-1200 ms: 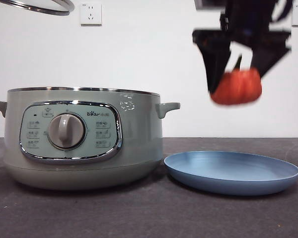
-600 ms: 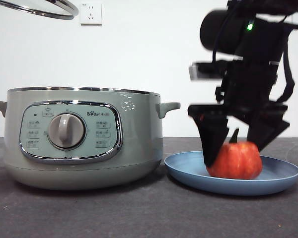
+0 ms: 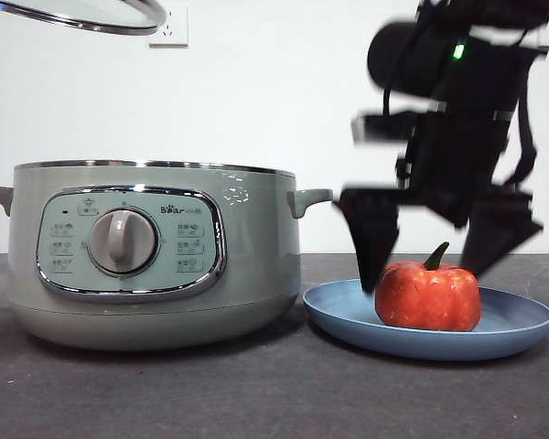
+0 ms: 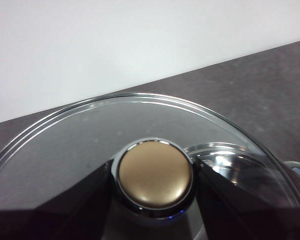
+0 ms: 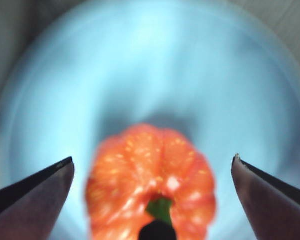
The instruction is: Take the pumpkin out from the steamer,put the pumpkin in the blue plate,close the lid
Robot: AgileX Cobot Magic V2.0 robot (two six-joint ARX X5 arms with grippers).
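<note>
The orange-red pumpkin (image 3: 428, 295) with its green stem rests in the blue plate (image 3: 522, 322), to the right of the steamer (image 3: 151, 251). Straight above it hangs my right gripper (image 3: 436, 245), open, its jaws spread wide and clear of the pumpkin (image 5: 152, 180) on both sides, the blue plate (image 5: 155, 75) beneath. The steamer stands uncovered. High at the upper left, the glass lid (image 3: 82, 14) is held in the air. My left gripper (image 4: 155, 185) is shut on the lid's knob (image 4: 155, 172), on top of the glass lid (image 4: 90, 130).
A dark table (image 3: 274, 393) carries the steamer and plate side by side, almost touching. A white wall with a socket (image 3: 167, 27) lies behind. The steamer's side handle (image 3: 309, 198) points toward the plate.
My right gripper came down with the pumpkin, set it in the blue plate, opened and rose slightly. The lid has drifted a little to the right.
</note>
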